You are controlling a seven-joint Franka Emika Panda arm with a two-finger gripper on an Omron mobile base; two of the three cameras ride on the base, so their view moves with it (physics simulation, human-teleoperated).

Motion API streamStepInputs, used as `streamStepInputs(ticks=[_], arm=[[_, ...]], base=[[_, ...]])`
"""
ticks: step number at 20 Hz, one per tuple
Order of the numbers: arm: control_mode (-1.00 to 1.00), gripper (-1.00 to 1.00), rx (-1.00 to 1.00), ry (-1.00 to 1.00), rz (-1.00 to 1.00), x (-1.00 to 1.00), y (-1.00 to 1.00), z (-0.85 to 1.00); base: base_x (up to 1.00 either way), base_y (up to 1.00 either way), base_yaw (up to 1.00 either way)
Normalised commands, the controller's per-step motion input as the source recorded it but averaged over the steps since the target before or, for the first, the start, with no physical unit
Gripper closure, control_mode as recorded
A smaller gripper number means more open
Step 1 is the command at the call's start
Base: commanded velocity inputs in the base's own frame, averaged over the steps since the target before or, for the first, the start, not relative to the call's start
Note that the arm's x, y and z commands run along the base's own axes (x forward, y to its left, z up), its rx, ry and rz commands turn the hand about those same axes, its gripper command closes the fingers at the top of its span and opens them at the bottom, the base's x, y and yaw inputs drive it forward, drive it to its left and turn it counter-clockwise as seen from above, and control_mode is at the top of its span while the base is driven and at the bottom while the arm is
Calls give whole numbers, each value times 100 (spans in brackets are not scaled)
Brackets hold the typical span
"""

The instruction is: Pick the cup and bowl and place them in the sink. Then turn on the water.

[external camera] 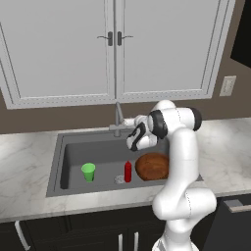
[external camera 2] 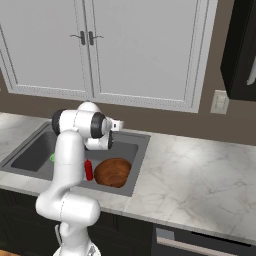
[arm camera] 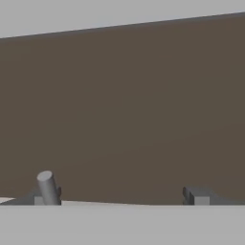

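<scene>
The green cup (external camera: 88,171) stands upright on the floor of the dark grey sink (external camera: 63,157), left of the drain. The reddish-brown bowl (external camera: 152,165) (external camera 2: 112,172) lies in the basin's right end, partly behind my arm. A sliver of the cup (external camera 2: 52,158) peeks out beside the arm in the right base view. My gripper (external camera: 123,124) (external camera 2: 117,124) hovers at the back edge by the faucet (external camera: 117,115). In the hand view the gripper (arm camera: 122,196) is open, facing the brown wall, with a grey faucet rod (arm camera: 47,186) by its left fingertip. No water stream is visible.
A small red bottle (external camera: 128,171) (external camera 2: 89,170) stands in the sink between cup and bowl. White cabinets (external camera: 115,49) hang above. Marble counter (external camera 2: 200,170) runs to the right, with a wall outlet (external camera 2: 218,101) above it.
</scene>
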Motion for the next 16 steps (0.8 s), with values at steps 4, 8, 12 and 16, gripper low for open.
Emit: streamStepInputs(ticks=[4,8,12,16], arm=[[-100,-100,0,-4,0,-1,-46,0],[-100,-100,0,-4,0,0,-46,0],[-100,-100,0,-3,0,0,-47,0],[-100,-100,0,-3,0,0,-47,0]], base=[[0,0,0],[0,0,0],[0,0,0],[0,0,0]])
